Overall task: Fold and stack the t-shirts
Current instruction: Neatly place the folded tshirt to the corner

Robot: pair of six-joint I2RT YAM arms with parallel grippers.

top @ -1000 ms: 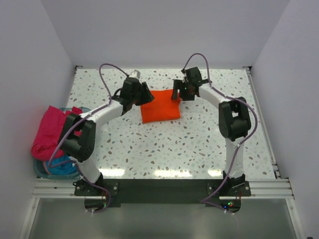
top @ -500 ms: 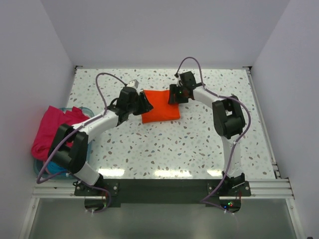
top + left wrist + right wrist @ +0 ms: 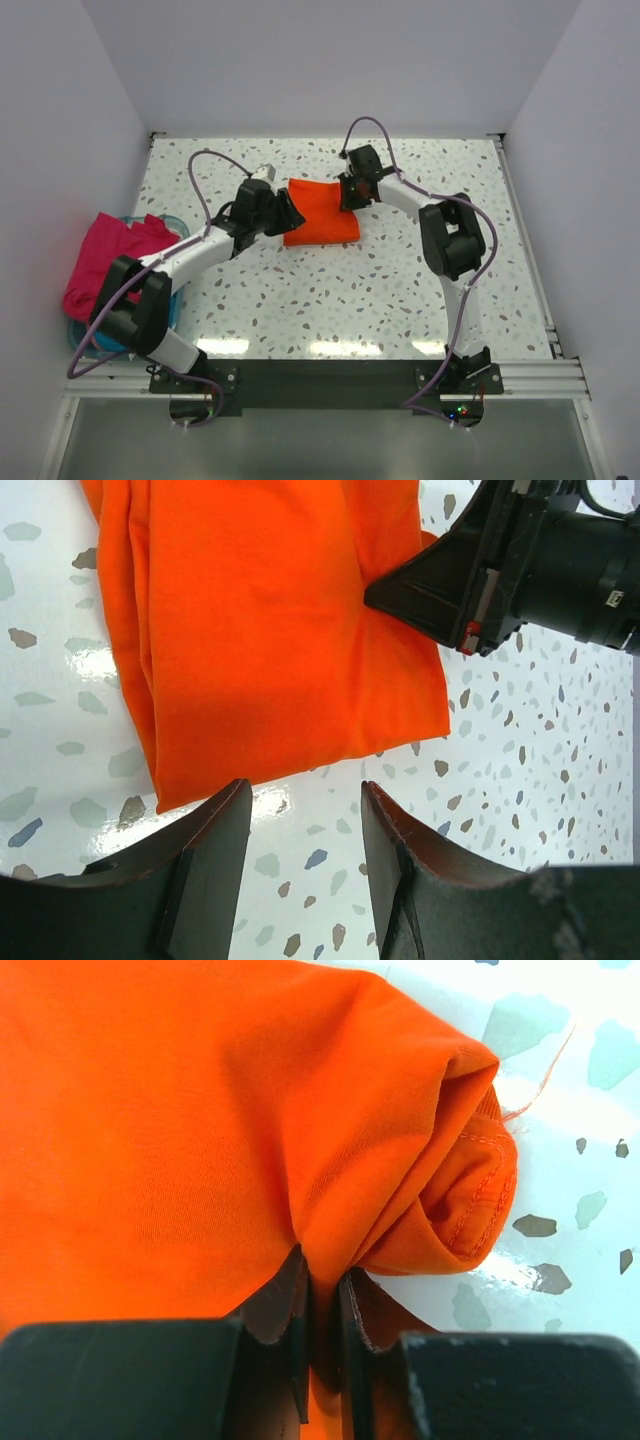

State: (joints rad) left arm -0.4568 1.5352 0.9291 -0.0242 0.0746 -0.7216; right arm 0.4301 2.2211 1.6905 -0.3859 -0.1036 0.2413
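A folded orange t-shirt (image 3: pixel 320 212) lies flat at the back middle of the speckled table. My right gripper (image 3: pixel 346 194) sits at its right edge, shut on a pinched fold of the orange cloth (image 3: pixel 180 1110); the right wrist view shows the cloth squeezed between the fingers (image 3: pixel 322 1275). On the shirt's left side my left gripper (image 3: pixel 289 213) is open. Its fingers (image 3: pixel 300 790) straddle bare table just short of the shirt's edge (image 3: pixel 260 630), touching nothing. The right gripper (image 3: pixel 375 590) shows there too, against the cloth.
A magenta-pink t-shirt (image 3: pixel 100 258) hangs over a pale blue tub (image 3: pixel 76 338) at the table's left edge, with teal cloth (image 3: pixel 128 342) inside. Purple cables loop above both arms. White walls close in the table at the back and sides.
The right gripper has closed onto the orange shirt's right edge. It has moved a little to the left, and the left gripper a little toward the front. The left gripper stays open.
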